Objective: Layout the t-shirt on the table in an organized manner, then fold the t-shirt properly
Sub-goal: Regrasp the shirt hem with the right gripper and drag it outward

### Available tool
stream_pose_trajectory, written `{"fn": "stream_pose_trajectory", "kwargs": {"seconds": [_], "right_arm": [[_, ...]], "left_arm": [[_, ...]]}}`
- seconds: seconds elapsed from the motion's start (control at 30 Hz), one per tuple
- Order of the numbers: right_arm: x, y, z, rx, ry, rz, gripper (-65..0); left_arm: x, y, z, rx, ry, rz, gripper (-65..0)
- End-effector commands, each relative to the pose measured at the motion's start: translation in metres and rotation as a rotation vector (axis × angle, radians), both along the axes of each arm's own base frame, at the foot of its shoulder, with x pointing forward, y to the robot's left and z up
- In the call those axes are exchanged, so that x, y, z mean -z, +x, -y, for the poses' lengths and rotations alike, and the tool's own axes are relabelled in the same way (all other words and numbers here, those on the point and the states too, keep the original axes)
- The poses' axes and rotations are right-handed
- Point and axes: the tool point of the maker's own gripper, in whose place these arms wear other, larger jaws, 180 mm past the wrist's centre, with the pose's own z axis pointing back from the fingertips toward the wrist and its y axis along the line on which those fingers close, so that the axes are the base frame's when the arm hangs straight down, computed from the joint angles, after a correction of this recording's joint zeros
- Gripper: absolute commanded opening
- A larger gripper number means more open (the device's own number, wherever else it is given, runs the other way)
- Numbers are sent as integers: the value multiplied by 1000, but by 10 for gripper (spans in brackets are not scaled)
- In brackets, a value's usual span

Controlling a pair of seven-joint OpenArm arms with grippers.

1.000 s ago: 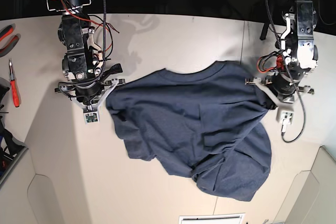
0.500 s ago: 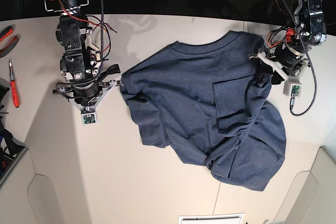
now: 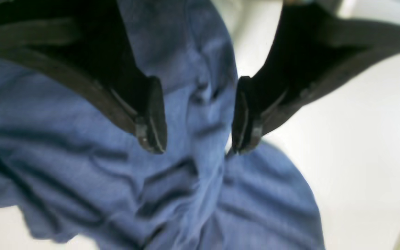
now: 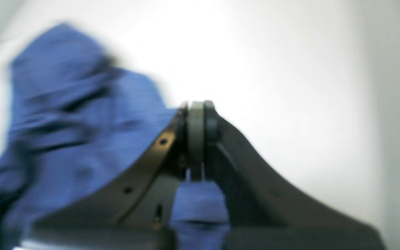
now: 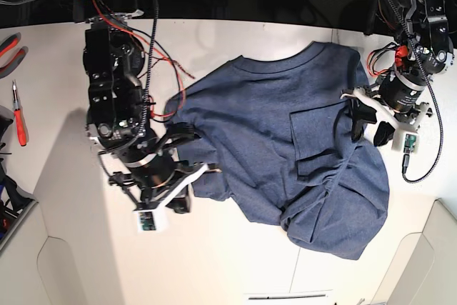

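I see the left end effector [image 3: 198,118] has released the crumpled navy-blue cotton t-shirt [image 5: 285,155]; the right end effector [image 4: 196,114], closed, has risen above its sleeve edge, so spreading remains unfinished.

Black arms [image 5: 114,98]; red cables [image 5: 171,69]

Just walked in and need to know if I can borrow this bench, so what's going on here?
A two-armed robot is spreading out a navy t-shirt on the white table. The right gripper is pinched shut above the shirt at one edge. The left gripper is open above the opposite edge, holding nothing. The shirt is rumpled and partly doubled over, so no folding has begun.
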Motion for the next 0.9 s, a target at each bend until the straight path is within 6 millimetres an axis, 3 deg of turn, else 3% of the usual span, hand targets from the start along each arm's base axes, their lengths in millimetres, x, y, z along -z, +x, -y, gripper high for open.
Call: {"fn": "stream_pose_trajectory", "kwargs": {"seconds": [0.0,0.07,0.17,0.3,0.43,0.57,0.77,0.87], "right_arm": [[-12,4,-12,-19,16,39,-650],[-1,1,-25,-49,-20,24,-650],[24,3,-18,0,-108,-10,-650],[62,4,3,91,-169,-61,-650],[94,2,10,95,-186,-137,-650],[122,3,20,105,-215,-214,-650],[131,14,47,129,-261,-226,-650],[127,20,53,135,-275,-208,-650]], "left_arm": [[-22,7,4,26,0,74,-392],[-32,9,9,41,-11,99,-487],[-32,8,10,43,-21,93,-649],[-29,5,12,45,-45,79,-650],[-32,3,27,115,-87,90,-650],[-28,1,29,120,-92,68,-650],[-13,-7,32,115,-172,18,-650],[14,-13,37,115,-209,-55,-650]]}}
